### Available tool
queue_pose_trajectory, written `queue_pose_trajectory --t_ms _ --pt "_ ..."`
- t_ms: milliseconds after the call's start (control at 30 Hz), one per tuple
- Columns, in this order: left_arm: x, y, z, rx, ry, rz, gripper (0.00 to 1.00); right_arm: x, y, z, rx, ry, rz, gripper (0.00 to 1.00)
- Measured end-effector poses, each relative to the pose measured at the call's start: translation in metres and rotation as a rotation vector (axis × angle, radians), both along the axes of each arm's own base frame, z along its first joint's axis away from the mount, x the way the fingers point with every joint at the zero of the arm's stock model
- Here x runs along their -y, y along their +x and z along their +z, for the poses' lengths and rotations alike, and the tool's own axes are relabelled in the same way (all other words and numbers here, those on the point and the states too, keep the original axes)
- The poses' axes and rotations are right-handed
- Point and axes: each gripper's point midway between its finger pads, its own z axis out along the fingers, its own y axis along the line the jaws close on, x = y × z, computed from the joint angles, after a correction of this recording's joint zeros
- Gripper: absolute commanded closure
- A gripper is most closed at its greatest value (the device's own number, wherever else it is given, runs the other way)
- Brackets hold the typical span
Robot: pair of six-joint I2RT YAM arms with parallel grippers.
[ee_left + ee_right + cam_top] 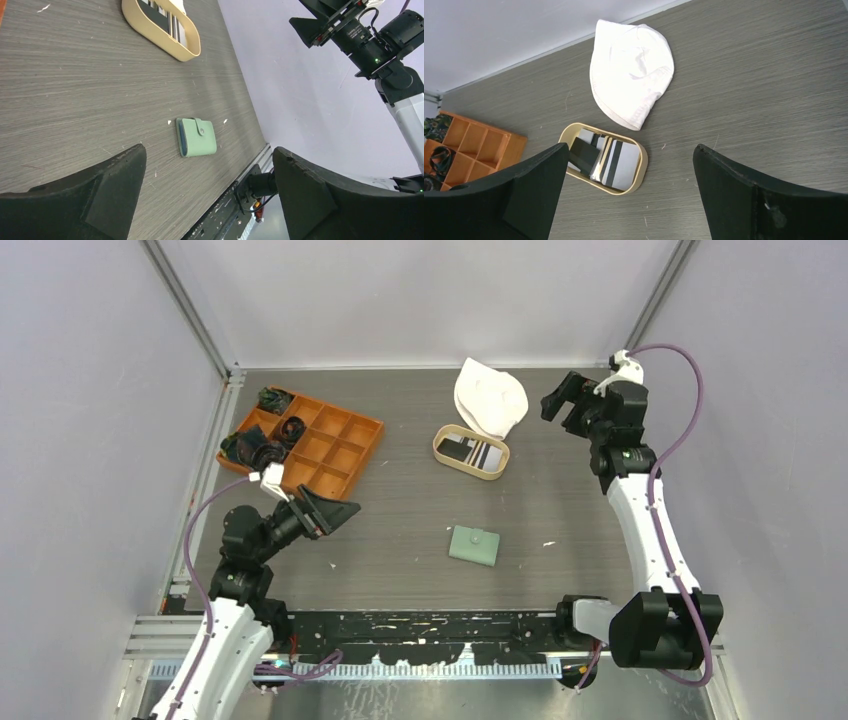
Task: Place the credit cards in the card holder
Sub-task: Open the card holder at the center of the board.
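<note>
The credit cards [470, 452], black, white and grey with one gold edge, lie stacked in an oval tan tray [440, 440] at mid-table; they also show in the right wrist view [604, 160] and in the left wrist view [165, 20]. The card holder [474, 545], a sage-green wallet snapped shut, lies flat nearer the front; it also shows in the left wrist view [196, 136]. My left gripper [335, 510] is open and empty, held above the table left of the wallet. My right gripper [558, 400] is open and empty, high at the back right, looking down on the tray.
A white cloth hat [490, 398] lies just behind the tray. An orange compartment box [310, 445] at the back left holds dark cord bundles [255, 447]. The table's front rail [430, 625] runs along the near edge.
</note>
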Motion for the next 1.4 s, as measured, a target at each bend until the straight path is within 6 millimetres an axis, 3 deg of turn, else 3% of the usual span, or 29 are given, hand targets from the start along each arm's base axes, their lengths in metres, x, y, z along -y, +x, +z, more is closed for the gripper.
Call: queue_pose_trajectory --t_ms 167,367,433,567,667,900,1133,1400 --pt "0.001 0.0 -0.009 -0.021 -0.013 0.0 0.07 -0.019 -0.008 -0.014 -0.019 0.009 0.126 0.01" --pt "0.003 -0.002 -0.014 -0.03 -0.02 -0.014 0.11 -0.093 -0.048 -0.035 -0.03 0.061 0.666 0.01" --pt "0.006 -0.004 -0.013 -0.022 -0.017 -0.024 0.11 -0.108 -0.059 -0.049 -0.066 0.079 0.79 0.01" --pt "0.031 -0.021 -0.016 0.002 0.012 -0.109 0.12 -0.125 -0.08 -0.088 -0.193 0.057 0.952 0.0" --pt "0.06 -0.041 -0.027 0.018 0.07 -0.206 0.12 -0.136 -0.097 -0.102 -0.217 -0.008 1.044 0.01" --pt "0.1 -0.056 -0.048 0.046 0.141 -0.29 0.13 -0.137 -0.117 -0.107 -0.122 -0.158 1.154 0.0" --pt "0.116 -0.056 -0.087 -0.001 0.178 -0.291 0.14 -0.129 -0.127 -0.119 -0.116 -0.261 1.223 0.03" --pt "0.134 -0.059 -0.097 0.001 0.172 -0.313 0.16 -0.123 -0.142 -0.157 -0.25 -0.345 1.316 0.17"
